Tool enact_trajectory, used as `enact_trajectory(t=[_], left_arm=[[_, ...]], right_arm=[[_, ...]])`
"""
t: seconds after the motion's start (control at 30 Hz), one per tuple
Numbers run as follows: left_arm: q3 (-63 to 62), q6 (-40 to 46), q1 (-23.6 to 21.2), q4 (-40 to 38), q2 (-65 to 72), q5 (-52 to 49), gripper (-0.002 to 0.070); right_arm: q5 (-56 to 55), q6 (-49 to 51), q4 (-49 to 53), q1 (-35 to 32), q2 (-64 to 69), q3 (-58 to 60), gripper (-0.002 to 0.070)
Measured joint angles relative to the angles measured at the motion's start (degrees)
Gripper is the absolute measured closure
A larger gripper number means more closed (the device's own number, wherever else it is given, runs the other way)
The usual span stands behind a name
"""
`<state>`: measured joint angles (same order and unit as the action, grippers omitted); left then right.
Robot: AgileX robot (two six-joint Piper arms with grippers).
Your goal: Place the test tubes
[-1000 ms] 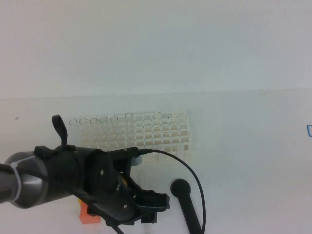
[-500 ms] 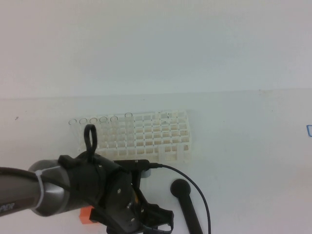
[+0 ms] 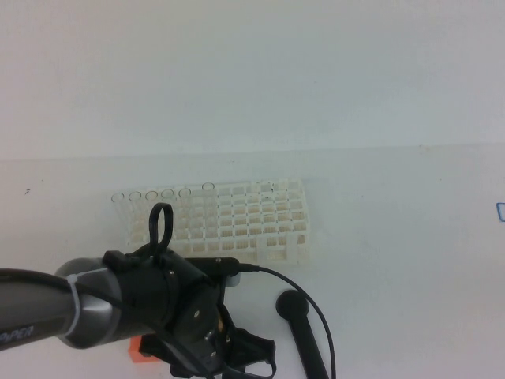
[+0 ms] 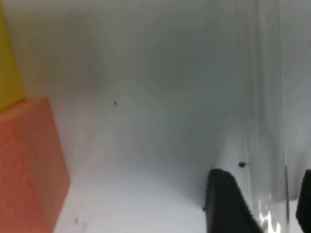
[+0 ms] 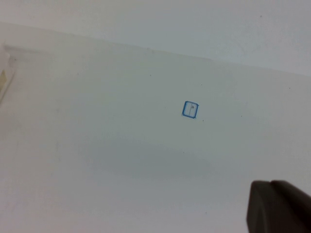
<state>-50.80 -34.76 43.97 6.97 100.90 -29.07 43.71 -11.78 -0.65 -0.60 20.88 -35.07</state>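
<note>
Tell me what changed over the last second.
The left gripper moved toward the near edge of the table as its wrist turned; it now straddles a clear test tube, open, not gripping. The rack, orange block and black tool stayed put. The right gripper, seen only by its wrist camera, hangs above the table near a blue square mark.

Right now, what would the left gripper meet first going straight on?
Likely the clear test tube between the jaws of the left gripper, then the table. The right gripper hangs over the table's right side.
</note>
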Motion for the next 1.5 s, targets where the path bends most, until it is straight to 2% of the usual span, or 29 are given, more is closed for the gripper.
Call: enact_trajectory(t=[0.13, 0.27, 0.33, 0.57, 0.7, 0.97, 1.07, 1.2, 1.33, 1.5], left_arm=[[0.0, -0.7, 0.0, 0.3, 0.0, -0.1, 0.0424], [0.0, -1.0, 0.0, 0.5, 0.0, -0.2, 0.0536], [0.0, -1.0, 0.0, 0.5, 0.0, -0.2, 0.0562], [0.0, -1.8, 0.0, 0.4, -0.5, -0.4, 0.0567], [-0.8, -1.9, 0.0, -0.1, -4.0, -4.3, 0.0568], [-3.9, -0.7, 0.0, 0.4, -20.8, -8.8, 0.0568], [-3.9, -0.4, 0.0, 2.7, -28.5, -6.0, 0.0568], [-3.9, -0.6, 0.0, 8.1, -37.5, -0.1, 0.0568], [-3.4, -1.0, 0.0, 8.9, -43.9, 3.8, 0.0568], [5.4, -0.9, 0.0, 11.1, -50.7, 16.4, 0.0568]], right_arm=[[0.0, 0.0, 0.0, 0.0, 0.0, 0.0, 0.0678], [0.0, 0.0, 0.0, 0.0, 0.0, 0.0, 0.0678], [0.0, 0.0, 0.0, 0.0, 0.0, 0.0, 0.0678], [0.0, 0.0, 0.0, 0.0, 0.0, 0.0, 0.0678], [-0.1, 0.0, -0.5, 0.0, 0.0, 0.0, 0.0678], [-4.5, -0.5, -15.7, 0.0, 0.0, 0.0, 0.0678], [-6.7, -5.7, -26.4, 0.0, 0.0, 0.0, 0.0678], [-8.2, -20.3, -40.5, 0.0, 0.0, 0.0, 0.0678], [-7.8, -32.6, -53.1, 0.4, 1.5, 0.0, 0.0678], [-4.4, -48.5, -65.8, 5.6, 6.7, 0.0, 0.0678]])
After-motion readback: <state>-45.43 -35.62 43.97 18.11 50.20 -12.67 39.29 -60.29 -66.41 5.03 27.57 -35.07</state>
